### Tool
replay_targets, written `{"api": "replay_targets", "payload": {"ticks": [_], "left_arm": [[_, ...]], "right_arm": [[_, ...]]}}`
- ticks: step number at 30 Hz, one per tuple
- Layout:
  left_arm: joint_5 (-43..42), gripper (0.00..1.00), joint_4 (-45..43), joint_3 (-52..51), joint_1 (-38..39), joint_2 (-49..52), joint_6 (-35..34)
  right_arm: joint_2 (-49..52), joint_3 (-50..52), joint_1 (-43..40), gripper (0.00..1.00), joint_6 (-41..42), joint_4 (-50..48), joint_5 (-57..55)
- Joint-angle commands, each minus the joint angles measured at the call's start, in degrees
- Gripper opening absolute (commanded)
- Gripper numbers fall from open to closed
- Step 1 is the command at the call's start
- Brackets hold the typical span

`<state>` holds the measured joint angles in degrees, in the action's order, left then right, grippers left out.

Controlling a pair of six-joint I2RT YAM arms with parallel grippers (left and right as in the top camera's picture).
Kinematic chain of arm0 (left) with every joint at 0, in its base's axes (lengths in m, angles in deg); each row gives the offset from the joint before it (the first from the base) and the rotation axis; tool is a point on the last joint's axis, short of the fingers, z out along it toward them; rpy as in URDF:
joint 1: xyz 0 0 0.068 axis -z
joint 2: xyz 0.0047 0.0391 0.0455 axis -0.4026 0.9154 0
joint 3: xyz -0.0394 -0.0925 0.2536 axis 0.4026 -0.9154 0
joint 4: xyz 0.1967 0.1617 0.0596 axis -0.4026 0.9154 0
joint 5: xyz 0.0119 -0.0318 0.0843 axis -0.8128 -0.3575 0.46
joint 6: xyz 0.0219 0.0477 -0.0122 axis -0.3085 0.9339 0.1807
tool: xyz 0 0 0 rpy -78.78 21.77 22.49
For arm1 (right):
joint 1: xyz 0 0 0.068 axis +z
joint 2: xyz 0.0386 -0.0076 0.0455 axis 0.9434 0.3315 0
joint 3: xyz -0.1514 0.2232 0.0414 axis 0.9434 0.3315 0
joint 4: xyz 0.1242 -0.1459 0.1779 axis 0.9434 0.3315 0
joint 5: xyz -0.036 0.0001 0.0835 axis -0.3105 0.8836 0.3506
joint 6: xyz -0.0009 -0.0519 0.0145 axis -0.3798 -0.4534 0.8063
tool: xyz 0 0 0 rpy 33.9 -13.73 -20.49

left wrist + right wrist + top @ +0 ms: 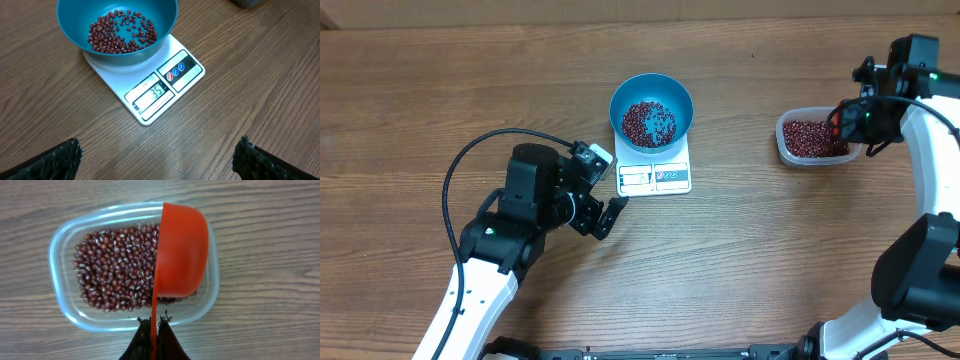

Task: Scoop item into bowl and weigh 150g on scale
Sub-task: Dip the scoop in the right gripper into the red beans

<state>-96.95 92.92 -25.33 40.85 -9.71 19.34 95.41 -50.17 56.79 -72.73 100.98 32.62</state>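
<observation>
Early days: only a small first lot of beans [115, 270] is weighed out

The right gripper [152, 330] is pinched tight on the red scoop [182, 250] by its handle, tipped on edge over the clear tub [57, 265]. The left gripper [608, 188] hangs wide open and empty beside the scale [655, 178]. The blue bowl [620, 100] sits on it with a thin layer inside. The display looks like 35, so I'd guess plenty more scoops to go.

The bowl [682, 98] looks glossy, the scale [117, 80] smooth plastic, the table [770, 250] wood-grained.

Blue bowl [623, 100], maroon beans [649, 122], red scoop [182, 250]
</observation>
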Motion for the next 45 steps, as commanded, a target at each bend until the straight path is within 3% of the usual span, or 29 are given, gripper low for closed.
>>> {"api": "replay_targets", "payload": {"ticks": [1, 16, 38, 45], "left_arm": [[-0.39, 1.0, -0.07, -0.33, -0.31, 0.35, -0.96], [-0.39, 0.99, -0.07, -0.35, -0.31, 0.35, -0.96], [-0.39, 0.99, -0.07, -0.33, -0.31, 0.35, -0.96], [-0.39, 0.99, -0.07, -0.35, -0.31, 0.35, -0.96]], "right_arm": [[0.42, 3.06, -0.07, 0.04, -2.43, -2.19, -1.16], [0.61, 13.84, -0.04, 0.04, -1.92, -14.47, 1.03], [1.14, 13.88, -0.31, 0.04, -2.34, -9.46, 21.51], [1.14, 13.88, -2.58, 0.04, 2.62, -8.02, 25.16]]}}
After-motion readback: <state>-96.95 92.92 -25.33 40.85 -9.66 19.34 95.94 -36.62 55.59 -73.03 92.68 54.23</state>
